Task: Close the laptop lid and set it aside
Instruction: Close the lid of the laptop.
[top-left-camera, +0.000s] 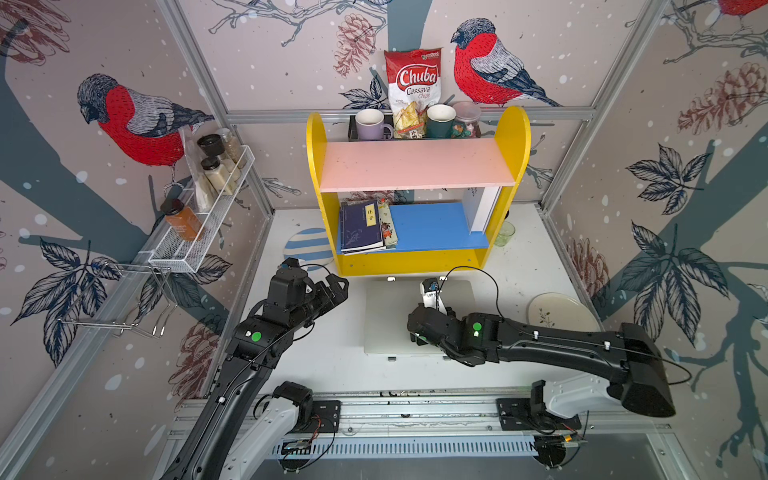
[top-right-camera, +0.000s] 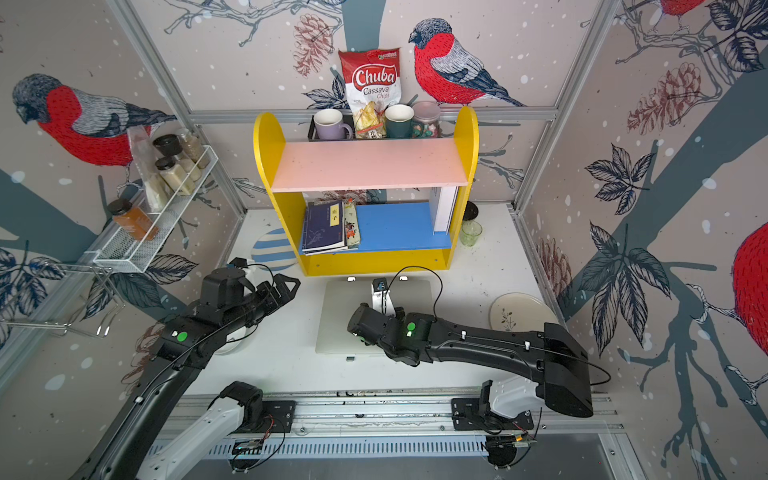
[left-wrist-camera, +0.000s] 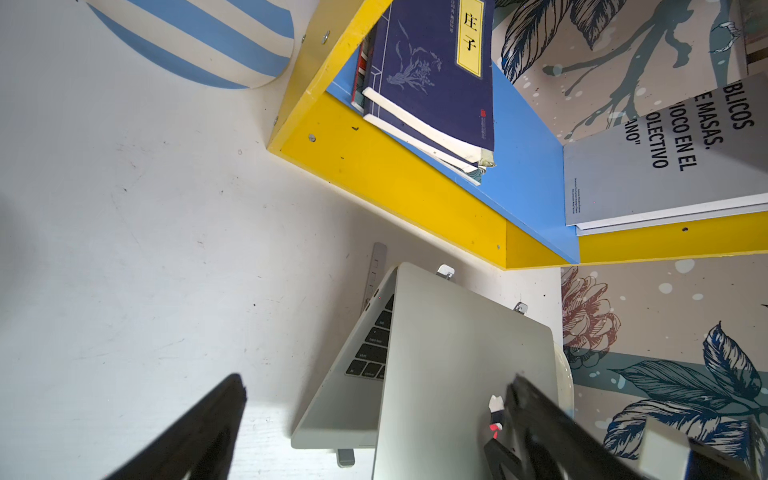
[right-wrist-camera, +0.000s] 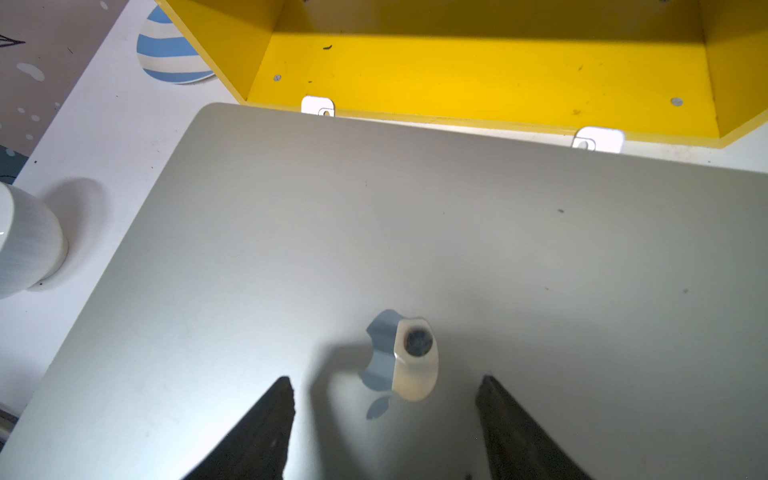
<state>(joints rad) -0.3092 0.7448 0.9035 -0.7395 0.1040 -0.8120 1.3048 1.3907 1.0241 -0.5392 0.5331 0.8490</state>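
Note:
The silver laptop (left-wrist-camera: 332, 419) rests on a folding stand in front of the yellow shelf. Its lid (top-left-camera: 386, 320) is lowered most of the way. In the left wrist view the lid (left-wrist-camera: 449, 374) still stands at an angle, with black keys (left-wrist-camera: 374, 353) showing under it. My right gripper (right-wrist-camera: 385, 379) hovers open just above the lid's back (right-wrist-camera: 415, 228), near the apple logo (right-wrist-camera: 380, 357), holding nothing. My left gripper (top-left-camera: 334, 286) is open at the laptop's left side, clear of it, with its fingers (left-wrist-camera: 216, 415) spread wide.
The yellow shelf (top-left-camera: 415, 266) stands right behind the laptop, with books on its blue board. A blue-striped plate (top-left-camera: 305, 247) lies at the back left, a cream plate (top-left-camera: 561, 311) at the right, a green glass (top-left-camera: 505, 232) beside the shelf. A white bowl (right-wrist-camera: 25, 241) sits left of the laptop.

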